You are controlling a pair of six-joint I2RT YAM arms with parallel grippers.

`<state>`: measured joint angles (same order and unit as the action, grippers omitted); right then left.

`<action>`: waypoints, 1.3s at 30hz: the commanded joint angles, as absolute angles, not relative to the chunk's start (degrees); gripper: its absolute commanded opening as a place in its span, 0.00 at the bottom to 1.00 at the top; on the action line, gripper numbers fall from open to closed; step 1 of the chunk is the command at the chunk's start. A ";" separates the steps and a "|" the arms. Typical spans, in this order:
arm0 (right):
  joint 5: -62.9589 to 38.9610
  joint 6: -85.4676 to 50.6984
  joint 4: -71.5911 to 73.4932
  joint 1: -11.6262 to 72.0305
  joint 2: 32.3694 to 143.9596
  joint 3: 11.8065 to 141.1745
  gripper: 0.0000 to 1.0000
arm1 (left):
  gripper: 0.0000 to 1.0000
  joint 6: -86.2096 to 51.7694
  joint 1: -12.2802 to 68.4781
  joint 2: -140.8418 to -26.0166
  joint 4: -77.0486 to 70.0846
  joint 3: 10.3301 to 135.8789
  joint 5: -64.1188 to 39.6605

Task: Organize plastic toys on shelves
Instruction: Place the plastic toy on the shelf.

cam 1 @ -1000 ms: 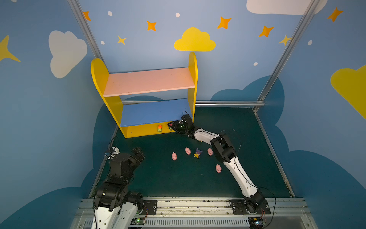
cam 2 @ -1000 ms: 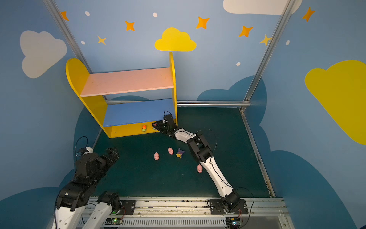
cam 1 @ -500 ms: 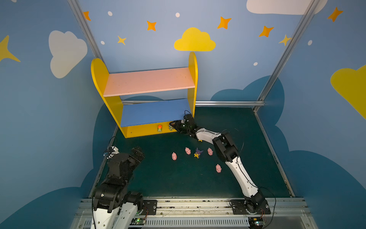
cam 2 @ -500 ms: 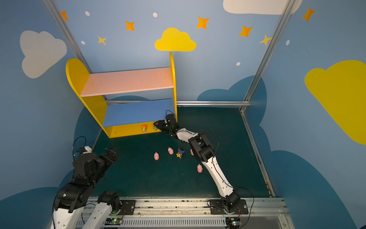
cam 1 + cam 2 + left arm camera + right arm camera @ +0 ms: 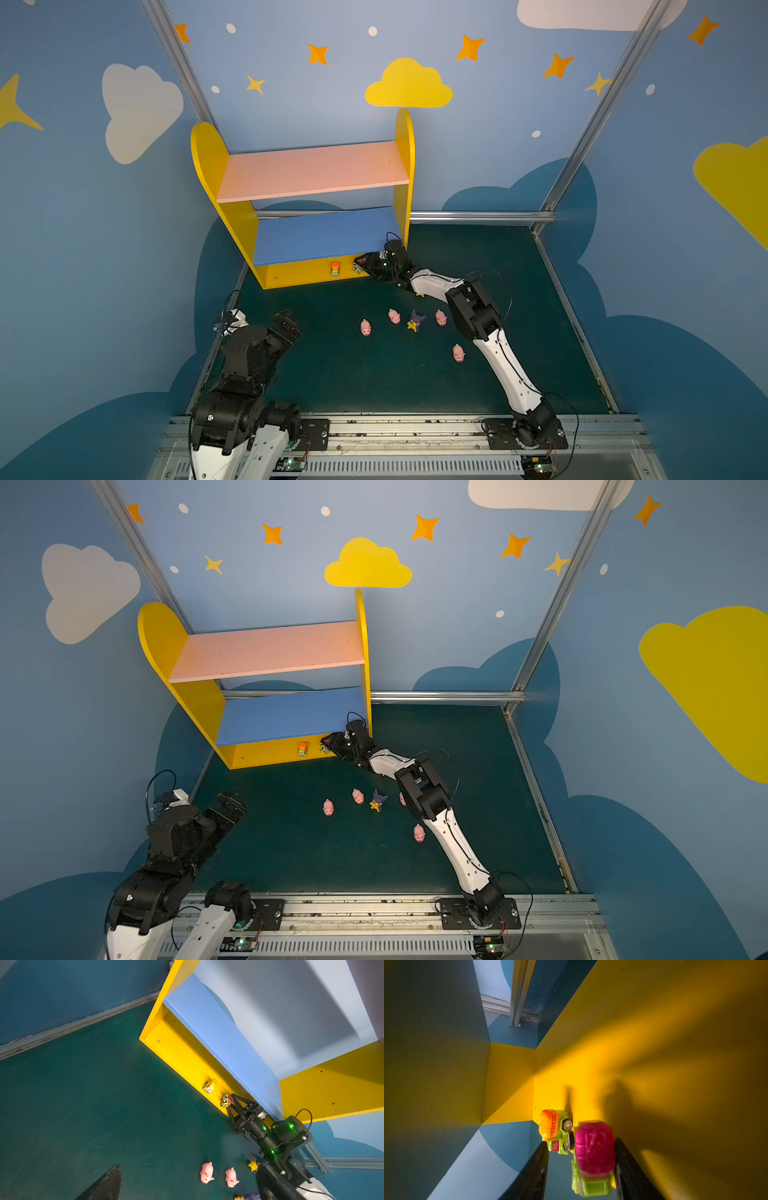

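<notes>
Right gripper (image 5: 580, 1142) is down at the shelves' (image 5: 208, 158) yellow base, jaws loosely spread around the pink-topped green car (image 5: 595, 1147), which sits just beside the orange-topped car (image 5: 550, 1126). Left gripper (image 5: 286, 324) hovers over the counter (image 5: 374, 382), jaws wide apart.

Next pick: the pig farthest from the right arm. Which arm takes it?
Probably left. The left gripper is free, jaws wide open, nearest that pig; the right gripper is at the shelves, jaws straddling the pink-topped car.
</notes>
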<state>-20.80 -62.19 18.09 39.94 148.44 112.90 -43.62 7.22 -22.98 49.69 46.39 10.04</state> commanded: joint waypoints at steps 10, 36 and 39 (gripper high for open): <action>-21.80 -61.37 22.06 40.26 142.30 111.58 0.50 | 1.00 -42.10 7.04 -22.50 51.00 48.95 11.69; -24.07 -58.38 24.11 41.33 125.34 88.49 0.67 | 1.00 -42.19 7.02 -21.00 52.32 49.04 9.86; -24.48 -56.74 24.79 42.84 122.64 85.49 0.67 | 1.00 -41.89 7.03 -20.25 52.47 48.79 9.35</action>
